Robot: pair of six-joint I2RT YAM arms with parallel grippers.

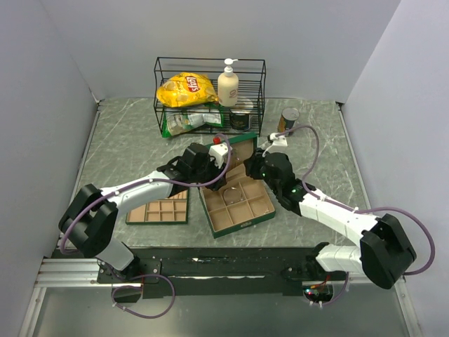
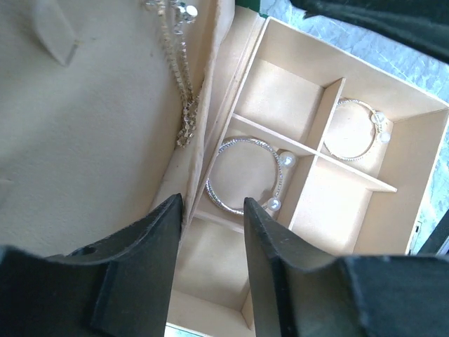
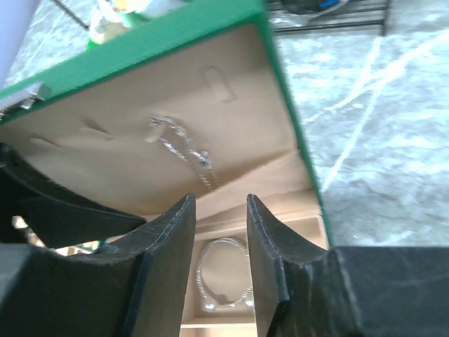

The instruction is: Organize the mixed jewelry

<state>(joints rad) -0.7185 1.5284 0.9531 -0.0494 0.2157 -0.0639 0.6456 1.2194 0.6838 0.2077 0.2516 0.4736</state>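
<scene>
The green box (image 1: 245, 223) stands open, its lid (image 1: 243, 149) upright. A silvery bangle with two pearl beads (image 2: 245, 184) lies in one tan compartment. A second thin bangle (image 2: 354, 130) lies in the compartment diagonally across from it. A fine silvery chain (image 2: 182, 77) hangs on the lid lining and also shows in the right wrist view (image 3: 184, 153). The right wrist view shows a bangle (image 3: 223, 282) below its fingers. My left gripper (image 2: 210, 210) is open and empty above the box's back edge. My right gripper (image 3: 221, 210) is open and empty, over the box by the lid.
A flat tan-lined compartment tray (image 1: 160, 210) lies left of the box. A black wire rack (image 1: 210, 74) at the back holds a yellow chips bag (image 1: 186, 89) and a lotion bottle (image 1: 228, 84). A can (image 1: 289, 118) stands to its right.
</scene>
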